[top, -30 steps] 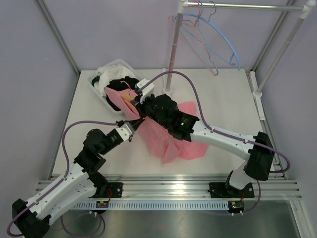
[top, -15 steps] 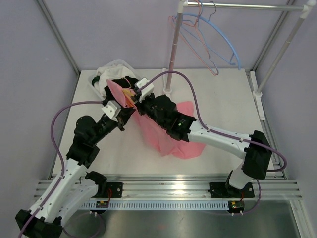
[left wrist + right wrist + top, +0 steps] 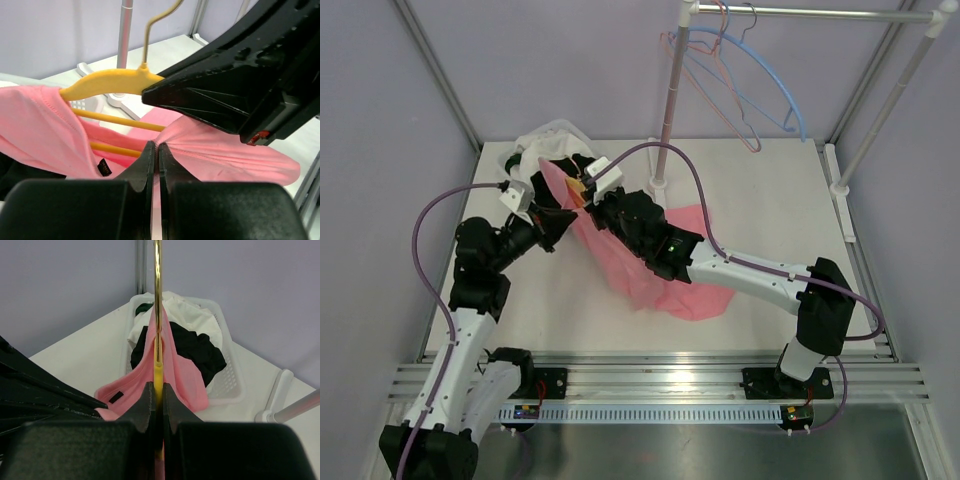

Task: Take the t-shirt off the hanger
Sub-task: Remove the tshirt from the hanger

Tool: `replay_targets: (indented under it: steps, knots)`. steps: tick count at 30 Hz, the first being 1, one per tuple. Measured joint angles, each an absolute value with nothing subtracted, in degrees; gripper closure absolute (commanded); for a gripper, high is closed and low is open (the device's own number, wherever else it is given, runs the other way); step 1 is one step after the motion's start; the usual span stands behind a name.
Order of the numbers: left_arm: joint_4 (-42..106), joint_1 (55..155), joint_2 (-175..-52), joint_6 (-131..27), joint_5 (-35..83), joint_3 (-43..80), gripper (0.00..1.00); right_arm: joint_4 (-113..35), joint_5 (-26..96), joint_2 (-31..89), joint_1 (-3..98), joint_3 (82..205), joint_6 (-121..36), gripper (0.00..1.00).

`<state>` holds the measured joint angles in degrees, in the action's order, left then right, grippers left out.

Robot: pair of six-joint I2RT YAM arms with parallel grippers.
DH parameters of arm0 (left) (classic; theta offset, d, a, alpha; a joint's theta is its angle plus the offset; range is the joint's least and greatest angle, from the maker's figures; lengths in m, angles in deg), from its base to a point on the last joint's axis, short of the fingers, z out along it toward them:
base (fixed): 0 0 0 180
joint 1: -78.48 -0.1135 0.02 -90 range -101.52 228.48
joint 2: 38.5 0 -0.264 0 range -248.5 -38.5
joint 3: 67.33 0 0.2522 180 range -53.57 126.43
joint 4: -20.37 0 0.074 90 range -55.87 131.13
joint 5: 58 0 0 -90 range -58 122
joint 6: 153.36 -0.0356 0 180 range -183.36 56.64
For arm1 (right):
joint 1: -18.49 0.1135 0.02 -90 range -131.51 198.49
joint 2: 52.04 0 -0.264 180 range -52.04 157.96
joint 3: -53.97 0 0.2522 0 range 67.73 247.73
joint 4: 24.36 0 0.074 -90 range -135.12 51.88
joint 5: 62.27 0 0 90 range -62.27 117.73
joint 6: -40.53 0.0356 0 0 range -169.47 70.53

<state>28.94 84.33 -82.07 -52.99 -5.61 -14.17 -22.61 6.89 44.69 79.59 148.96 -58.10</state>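
Pink t-shirt (image 3: 655, 270) hung on its yellow hanger (image 3: 107, 82), lifted upper left of centre in the top view.
The left hand (image 3: 157, 150) is pinched shut on a fold of the shirt; the right hand (image 3: 158, 387) is clamped on the hanger below its hook. The hem trails on the table (image 3: 770, 200). The collar may snag on the hanger's shoulder, so a hard pull could stretch the fabric or twist the hanger loose.

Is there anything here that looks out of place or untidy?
The pink t-shirt sits askew on the yellow hanger: its lower part trails on the white table, while the left tool pinches the cloth and the right tool pinches the hanger. White and black clothes heap above the rim of the white plastic basket.
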Motion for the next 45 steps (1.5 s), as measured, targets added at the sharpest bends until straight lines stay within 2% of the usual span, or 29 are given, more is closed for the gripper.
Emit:
replay_targets:
  steps: [4,6,7,8,12,15,17,23,34,40,45]
  knots:
    - [27.52,83.15,-83.31,-51.42,-8.67,-14.02,1.00,-22.33,4.72,44.71,79.57,148.96,-58.10,1.00]
    - [26.47,82.95,-83.05,-51.33,-10.48,-14.04,0.87,-22.30,3.41,44.71,79.57,148.96,-58.05,1.00]
    - [25.75,82.85,-82.64,-51.39,-11.57,-14.13,0.79,-22.30,2.86,44.71,79.57,148.96,-58.05,1.00]
    - [24.96,82.80,-82.11,-51.61,-12.29,-14.35,0.65,-22.33,2.21,44.71,79.57,148.96,-58.05,1.00]
    - [20.53,82.85,-77.33,-52.97,-14.59,-16.25,0.35,-23.53,0.42,44.71,79.50,148.96,-57.62,1.00]
    - [19.00,85.29,-73.22,-55.41,-15.42,-18.00,0.21,-24.64,-0.41,44.71,79.50,149.05,-57.00,1.00]
    - [18.58,87.52,-71.03,-57.53,-15.77,-18.89,0.16,-24.95,-0.79,44.69,79.48,149.09,-56.59,1.00]
    - [19.45,90.12,-70.59,-60.59,-11.75,-19.40,0.18,-27.66,-0.04,44.44,79.46,149.27,-55.67,1.00]
    - [24.98,90.08,-79.40,-60.27,7.81,-16.03,0.23,-31.13,2.10,38.67,79.46,149.03,-55.32,1.00]
    - [25.42,87.68,-84.74,-58.82,10.00,-13.39,0.27,-31.48,5.46,37.89,79.43,149.03,-56.17,1.00]
    - [25.36,84.59,-86.22,-57.19,9.67,-13.39,0.38,-32.90,8.42,37.93,79.43,149.03,-56.96,1.00]
